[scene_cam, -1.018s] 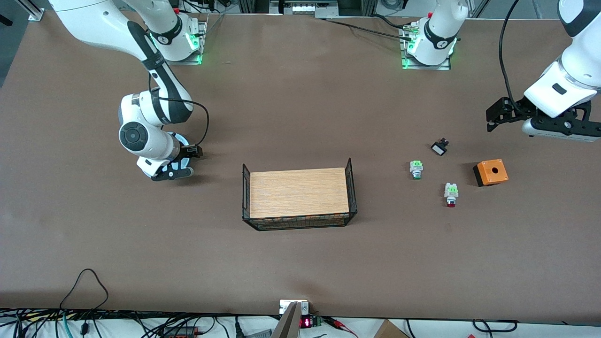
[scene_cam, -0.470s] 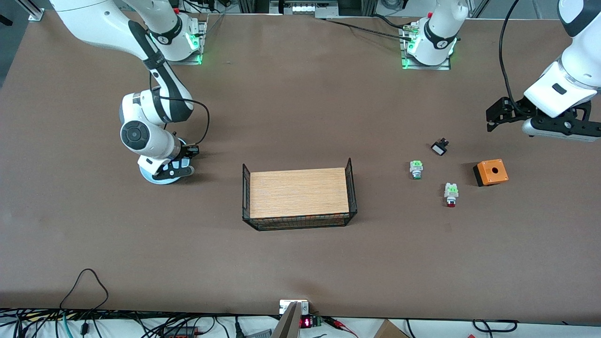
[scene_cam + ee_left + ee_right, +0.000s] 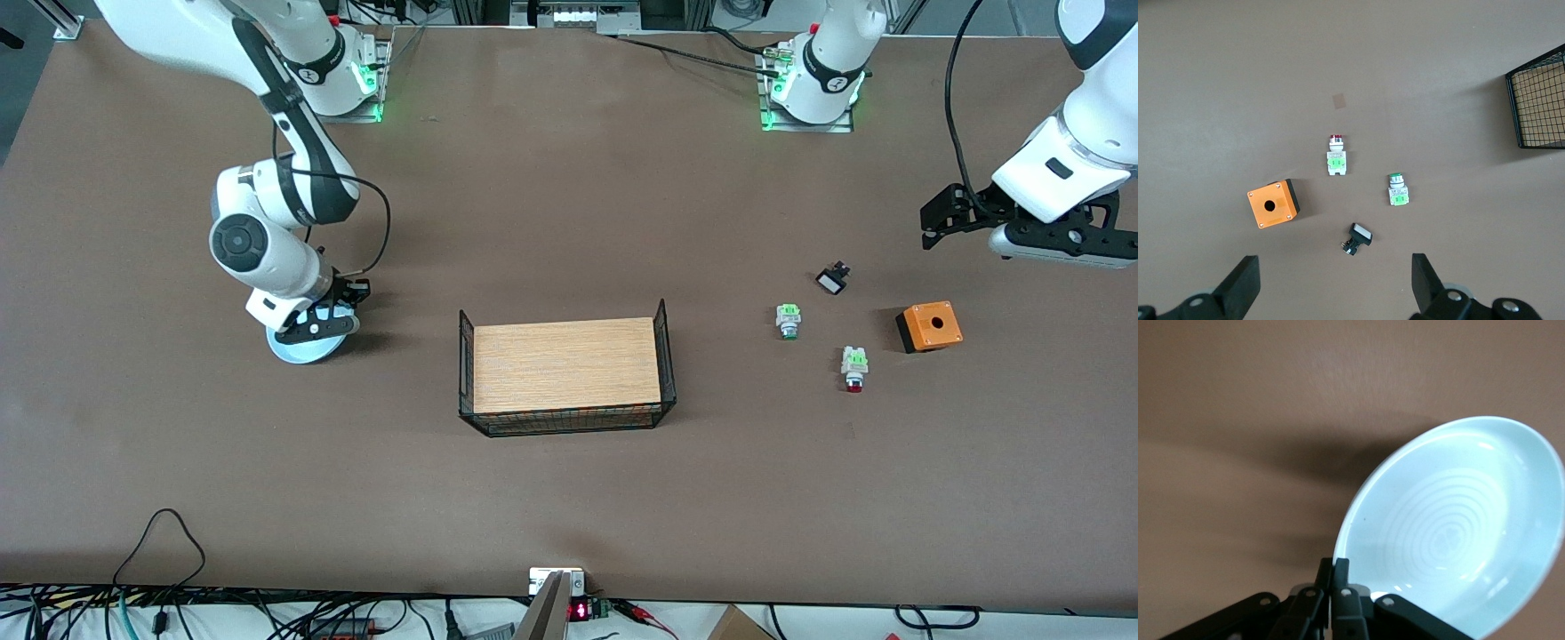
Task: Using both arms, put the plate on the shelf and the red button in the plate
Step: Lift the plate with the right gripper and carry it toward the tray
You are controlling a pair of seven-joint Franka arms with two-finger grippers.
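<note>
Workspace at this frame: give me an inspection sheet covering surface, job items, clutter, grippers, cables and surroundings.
Surface: brown table, flat.
Plate: plate pinched at its rim, tilted.
Red button: red button lying untouched, nearer the front camera than the orange box.
Clutter: green-tipped switch, small black part, wire basket mid-table.
Grippers: right gripper shut on the plate; left gripper open, waiting above the small parts.
Cables: black cable loop on the table edge nearest the camera.
Surroundings: arm bases lit green.

A wire basket (image 3: 565, 373) with a wooden floor, green-tipped switch (image 3: 788, 320), orange box (image 3: 930, 326), small black part (image 3: 832, 280).
</note>
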